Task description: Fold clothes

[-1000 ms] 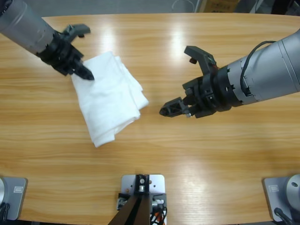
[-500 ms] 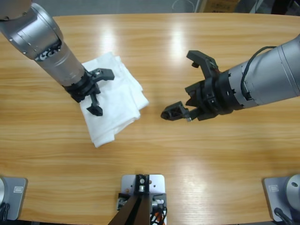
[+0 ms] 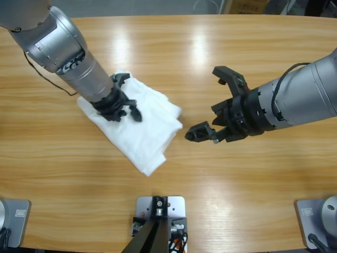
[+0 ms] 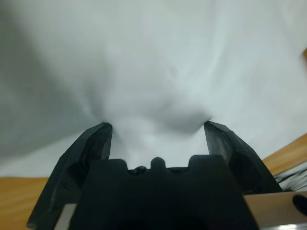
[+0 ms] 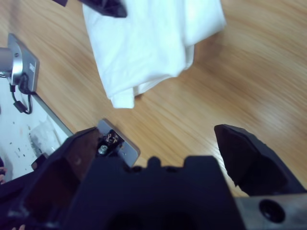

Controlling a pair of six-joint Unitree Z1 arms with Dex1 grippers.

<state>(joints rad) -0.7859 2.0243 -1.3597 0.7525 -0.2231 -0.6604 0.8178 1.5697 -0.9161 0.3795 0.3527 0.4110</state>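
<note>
Where you look down from above: the white T-shirt (image 3: 142,124) lies folded into a thick bundle on the wooden worktop (image 3: 174,63), left of the middle, turned so that one corner points toward the near edge.
Shirt layers: you see several stacked folds along its right side, and the edges there sit uneven, one over another.
Left tool (image 3: 122,103): it comes in from the upper left on a silver arm and sits on top of the shirt, near the bundle's upper left part.
Left tool state: your left wrist view shows the two black jaws spread apart with the cloth (image 4: 158,72) bulging up between them; the tips press into the fabric, and nothing is pinched.
Right tool (image 3: 216,108): it hangs over bare wood to the right of the shirt, near it but not touching.
Right tool state: its jaws stand wide apart and hold nothing.
Right wrist view: you see the shirt's folded corner (image 5: 148,48) ahead of the jaws on the wood, and a black jaw tip of the left tool (image 5: 106,6) at the top edge, on the cloth.
</note>
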